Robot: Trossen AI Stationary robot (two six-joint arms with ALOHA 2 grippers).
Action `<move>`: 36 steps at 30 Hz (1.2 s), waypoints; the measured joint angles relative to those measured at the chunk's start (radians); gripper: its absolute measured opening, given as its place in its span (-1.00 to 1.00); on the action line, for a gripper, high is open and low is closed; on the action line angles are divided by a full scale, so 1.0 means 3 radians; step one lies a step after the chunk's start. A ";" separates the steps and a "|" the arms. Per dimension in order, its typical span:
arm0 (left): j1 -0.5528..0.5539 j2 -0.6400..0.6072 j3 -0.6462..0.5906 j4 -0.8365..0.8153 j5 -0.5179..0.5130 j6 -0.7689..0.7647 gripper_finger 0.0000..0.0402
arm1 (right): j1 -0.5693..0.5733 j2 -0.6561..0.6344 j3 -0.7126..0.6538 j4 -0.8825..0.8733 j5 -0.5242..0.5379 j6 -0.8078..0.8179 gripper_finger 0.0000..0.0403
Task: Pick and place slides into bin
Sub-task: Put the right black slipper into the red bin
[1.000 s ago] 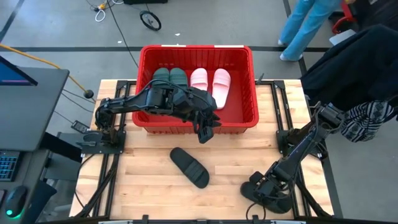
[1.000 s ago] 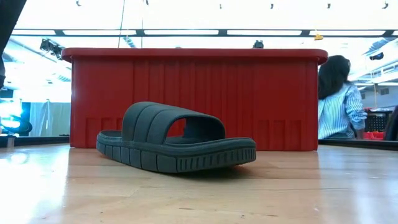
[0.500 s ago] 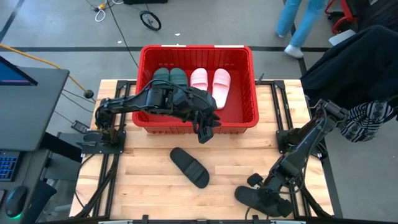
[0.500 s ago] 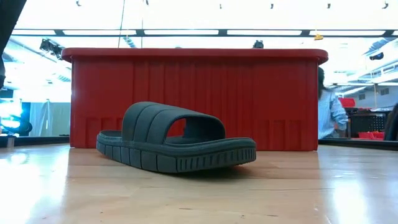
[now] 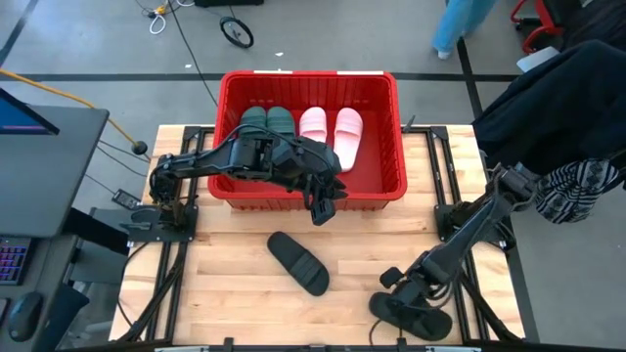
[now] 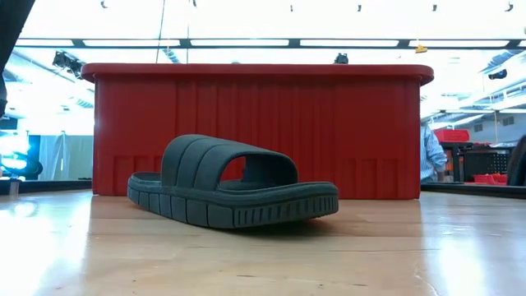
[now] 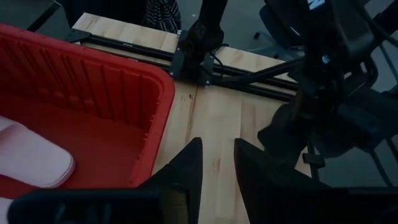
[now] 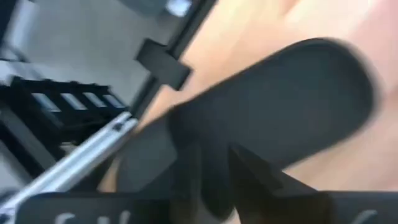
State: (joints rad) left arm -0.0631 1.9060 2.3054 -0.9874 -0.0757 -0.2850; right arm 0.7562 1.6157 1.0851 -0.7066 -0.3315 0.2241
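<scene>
Since a moment ago the right hand [image 5: 406, 298] has slid along the table's [image 5: 225, 269] near edge over a black slide [image 5: 409, 315], fingers astride it, grip uncertain. Red bin [image 5: 389, 127] at the far side holds two green slides [image 5: 267, 120] and two pink slides [image 5: 331, 132]. Another black slide [image 5: 298, 262] lies mid-table. Left hand [image 5: 323, 207] hangs at the bin's near rim, fingers slightly parted, empty.

Both six-joint arms are matte black, built of slim tubular links joined by bulkier rounded housings. The left gripper [image 7: 214, 163] ends in two flat, tapered black fingers [image 7: 186, 168].
</scene>
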 joint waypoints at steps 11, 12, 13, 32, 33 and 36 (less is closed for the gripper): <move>0.0001 -0.0001 0.0000 -0.0122 0.0001 -0.0001 -0.53 | 0.0141 0.0114 0.0000 0.0051 -0.0395 -0.0191 -0.04; 0.0001 0.0000 0.0000 -0.0122 0.0001 -0.0001 -0.54 | 0.0161 0.0151 0.0000 0.0051 -0.0451 -0.0243 0.00; 0.0001 0.0000 0.0000 -0.0122 0.0001 -0.0001 -0.54 | 0.0173 0.0183 0.0000 0.0053 -0.0496 -0.0285 0.04; -0.0009 -0.0008 0.0000 -0.0128 0.0001 -0.0058 -0.61 | 0.0199 0.0497 -0.0005 0.0069 -0.0981 -0.0582 -0.55; -0.0009 -0.0022 0.0000 -0.0131 0.0001 -0.0059 -0.62 | 0.0196 0.0468 -0.0005 0.0061 -0.0995 -0.0562 -0.71; -0.0010 -0.0121 0.0000 -0.0126 0.0002 -0.0061 -0.67 | 0.0160 0.0301 0.0001 -0.0031 -0.0995 -0.0446 -0.92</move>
State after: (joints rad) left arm -0.0662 1.8697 2.3054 -1.0253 -0.0753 -0.3032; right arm 0.8042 1.7059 1.0853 -0.7159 -0.6301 0.0903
